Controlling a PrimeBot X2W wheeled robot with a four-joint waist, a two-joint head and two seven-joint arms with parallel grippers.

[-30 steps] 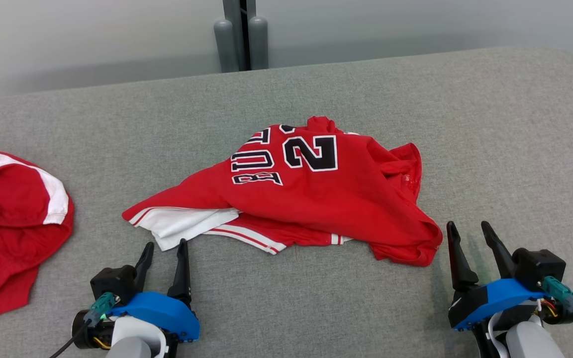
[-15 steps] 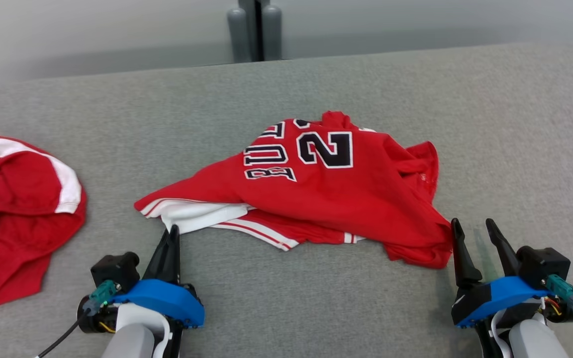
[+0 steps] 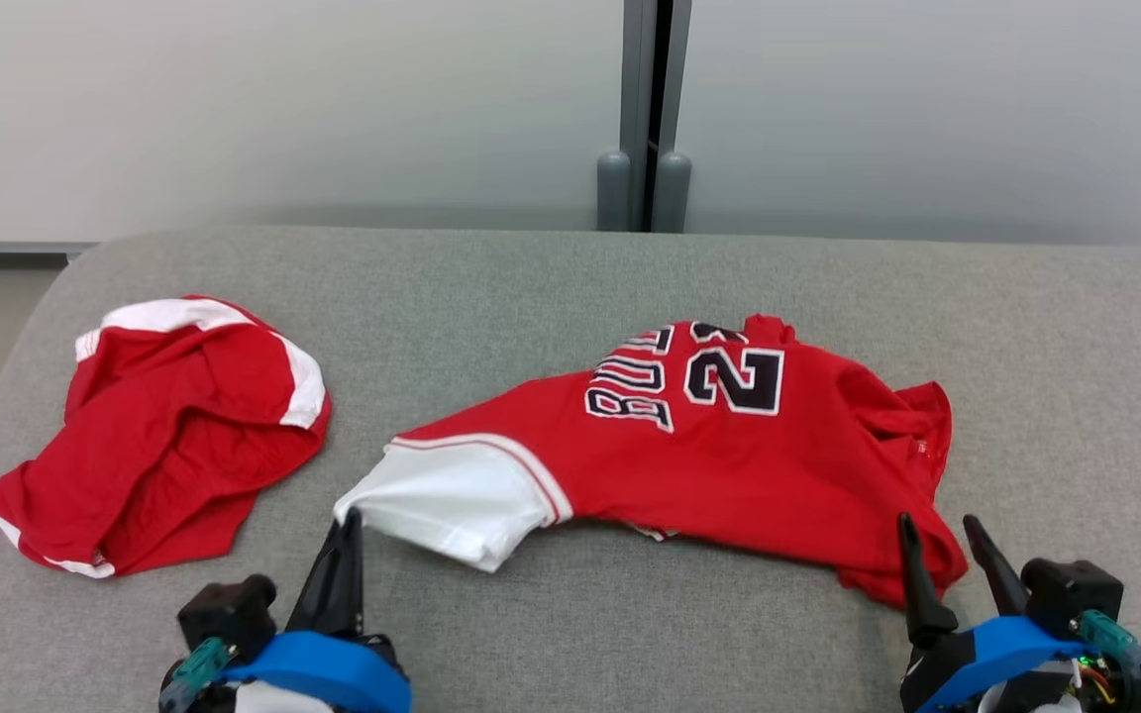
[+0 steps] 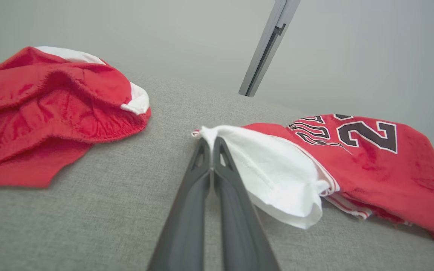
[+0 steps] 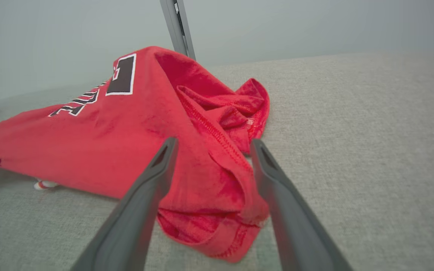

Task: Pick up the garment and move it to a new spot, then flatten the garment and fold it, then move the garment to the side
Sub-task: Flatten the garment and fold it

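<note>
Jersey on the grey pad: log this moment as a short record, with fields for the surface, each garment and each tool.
surface: grey padded top
task garment: jersey, red, numbered, crumpled, right of centre; its white sleeve points left
other garment: red and white heap at far left, apart from the jersey
left arm: left tool shut on the white sleeve's corner
right arm: right tool open, one finger either side of the jersey's near right corner
fold: not started

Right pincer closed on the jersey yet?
No, the right pincer stands open, its fingers straddling a corner of the red jersey.
</note>
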